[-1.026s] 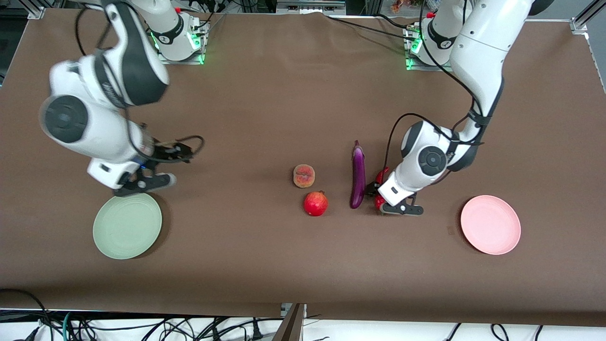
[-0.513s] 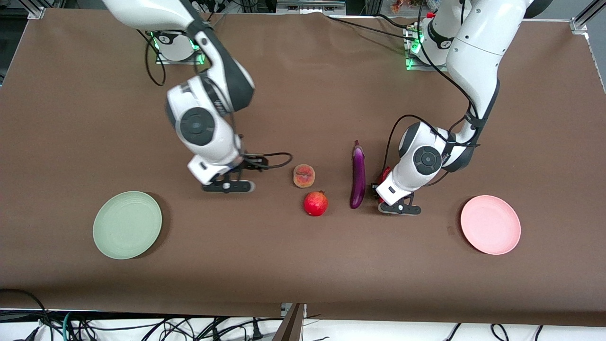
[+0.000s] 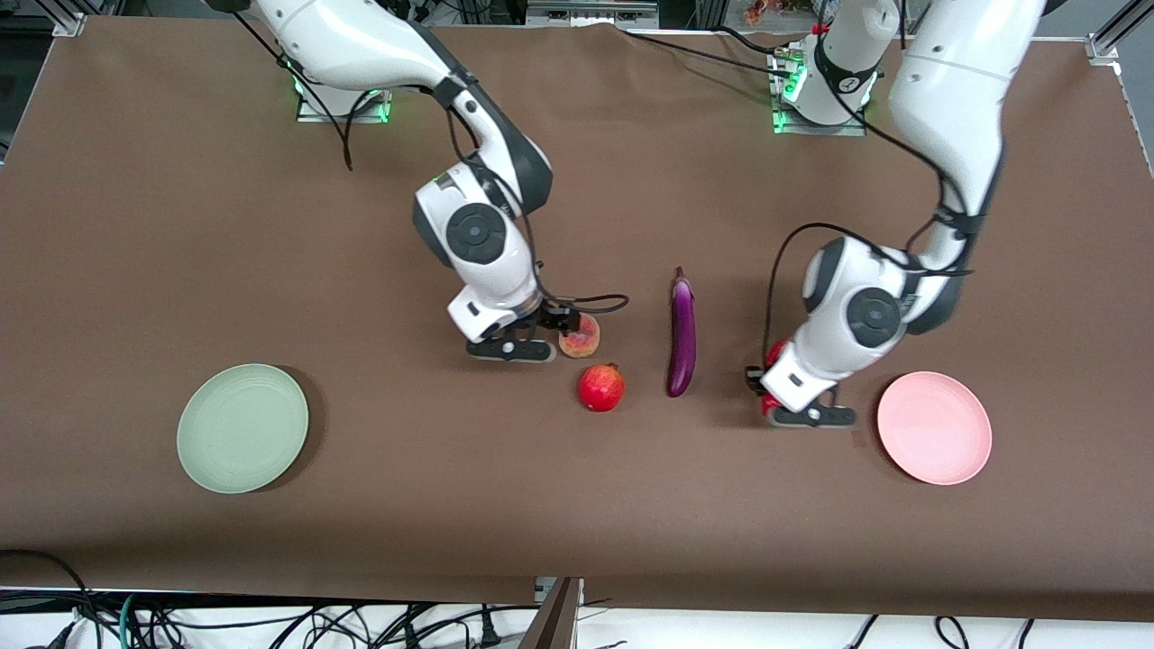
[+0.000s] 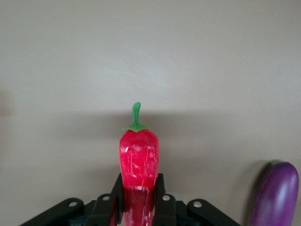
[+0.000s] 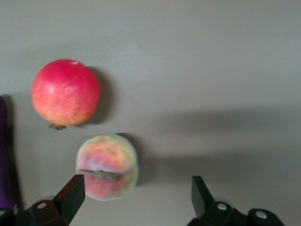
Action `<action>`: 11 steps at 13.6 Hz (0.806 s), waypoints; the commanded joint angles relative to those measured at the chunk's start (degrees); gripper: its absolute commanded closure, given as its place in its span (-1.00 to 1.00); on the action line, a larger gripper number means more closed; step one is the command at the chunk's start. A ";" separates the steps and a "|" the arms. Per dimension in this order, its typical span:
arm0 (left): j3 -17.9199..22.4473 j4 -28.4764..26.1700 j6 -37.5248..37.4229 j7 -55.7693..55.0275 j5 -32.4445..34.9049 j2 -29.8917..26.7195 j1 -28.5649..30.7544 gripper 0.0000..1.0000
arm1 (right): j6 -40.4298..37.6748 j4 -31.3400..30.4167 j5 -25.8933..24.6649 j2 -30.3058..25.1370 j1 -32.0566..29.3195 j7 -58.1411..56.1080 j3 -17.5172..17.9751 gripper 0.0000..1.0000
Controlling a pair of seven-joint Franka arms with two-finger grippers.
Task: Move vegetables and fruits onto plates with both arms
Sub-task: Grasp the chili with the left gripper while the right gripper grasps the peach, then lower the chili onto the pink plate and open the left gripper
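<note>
Right gripper (image 3: pixel 510 348) swung in, spread, just beside peach (image 3: pixel 579 335) | left gripper (image 3: pixel 809 414) pinching chili (image 4: pixel 139 157), carried toward pink plate (image 3: pixel 935 428) at its end

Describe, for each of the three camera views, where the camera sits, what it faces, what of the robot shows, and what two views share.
Front view: high, facing both arms' bases; shows the green plate, pink plate, most of both arms.
Left wrist view: on the left arm, looking past the left gripper shut on the chili pepper; only its fingers show.
Right wrist view: on the right arm, looking down at the peach and pomegranate; the open right gripper shows.
Shared: the eggplant edges into both wrist views.
</note>
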 commanded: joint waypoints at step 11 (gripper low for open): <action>2.31 13.39 2.09 11.08 19.95 11.57 14.53 0.63 | 10.25 1.25 -1.07 6.70 4.25 4.50 -0.96 -1.00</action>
